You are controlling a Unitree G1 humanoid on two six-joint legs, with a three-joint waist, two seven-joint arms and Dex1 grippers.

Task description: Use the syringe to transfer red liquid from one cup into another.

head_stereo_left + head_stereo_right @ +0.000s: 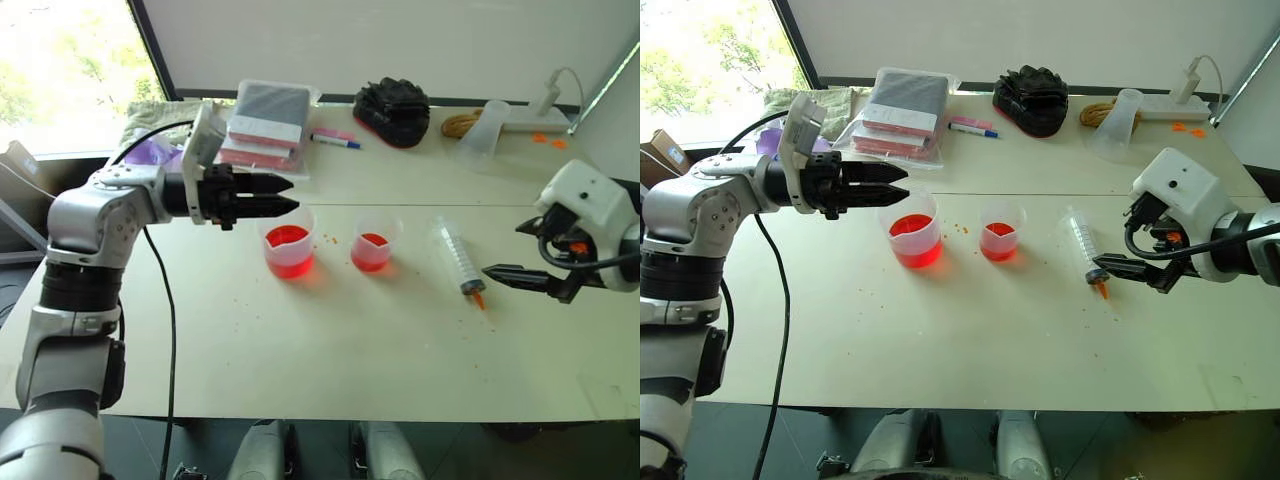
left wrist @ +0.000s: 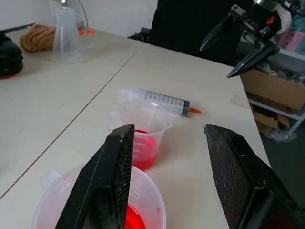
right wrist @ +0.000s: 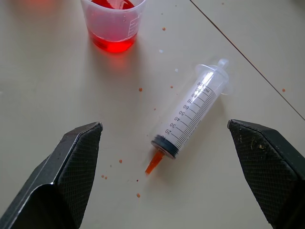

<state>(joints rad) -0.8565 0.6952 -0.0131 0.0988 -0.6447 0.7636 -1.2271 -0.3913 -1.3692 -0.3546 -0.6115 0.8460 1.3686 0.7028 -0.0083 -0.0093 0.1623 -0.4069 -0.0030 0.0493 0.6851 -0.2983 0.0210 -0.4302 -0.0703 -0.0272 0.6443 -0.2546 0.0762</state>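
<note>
Syringe (image 3: 189, 117) lies flat on the table, untouched, just beyond the wide-spread right pincer (image 3: 181, 162)

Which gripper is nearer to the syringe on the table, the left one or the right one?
The right. The right gripper hangs open just beside the orange tip of the syringe, not touching it. The left gripper is open above the larger cup, with the smaller cup beyond it.
</note>
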